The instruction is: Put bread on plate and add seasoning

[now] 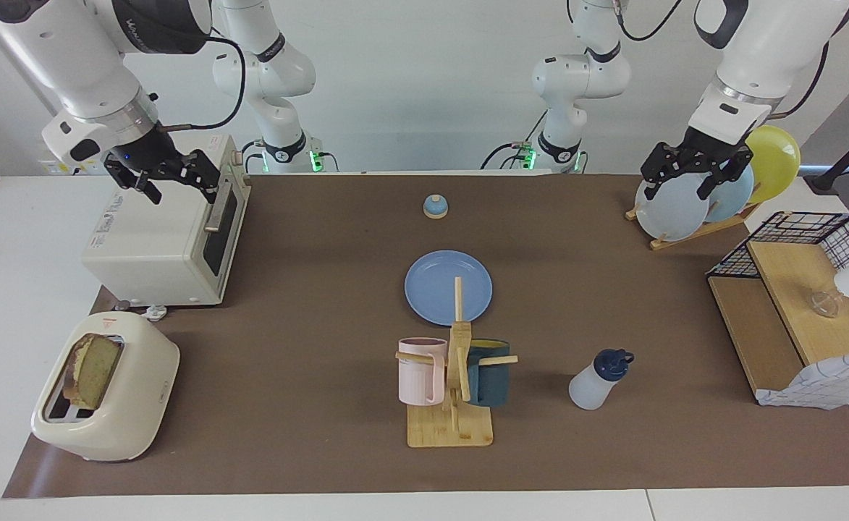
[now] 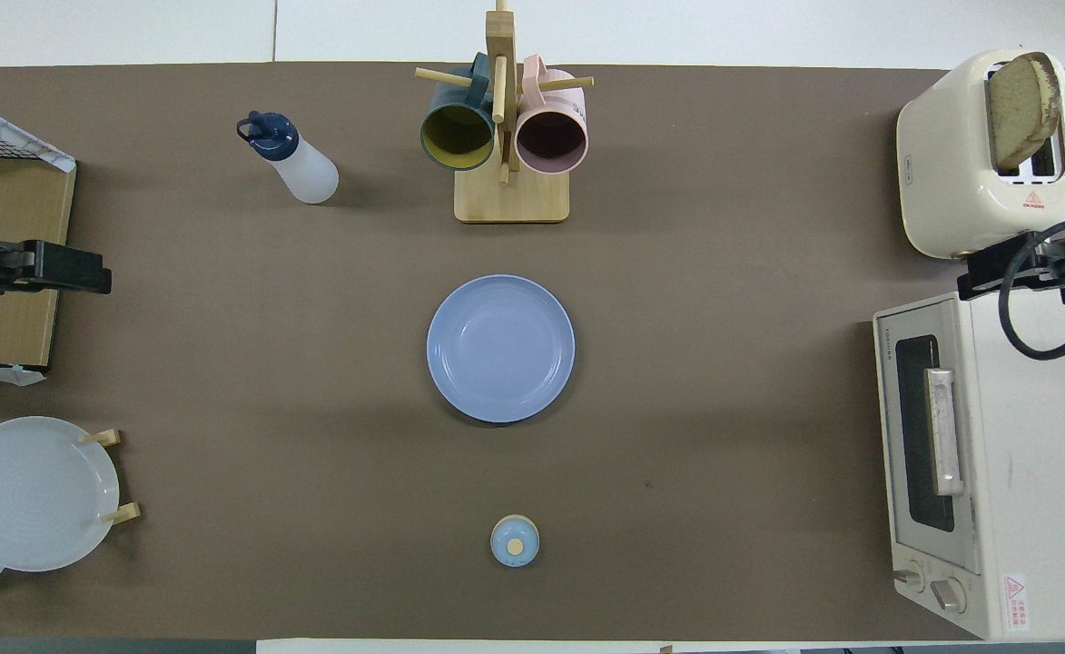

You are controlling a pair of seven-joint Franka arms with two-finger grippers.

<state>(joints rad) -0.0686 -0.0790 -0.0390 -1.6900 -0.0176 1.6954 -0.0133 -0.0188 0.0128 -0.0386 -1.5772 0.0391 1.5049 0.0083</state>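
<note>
The worktop carries the plate at its middle, with the seasoning, mug rack, toaster, oven and bell around the plate.

Plates four; mugs two; bread, bottle, bell one each.

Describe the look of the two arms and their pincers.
Both arms have glossy white rounded shells with black bands at the joints; the bases glow green. Black cables loop along each forearm. A silver ring sits at the wrist, above a white block. The left pincer and right pincer are black, skeletal linkages with two slim fingers.
</note>
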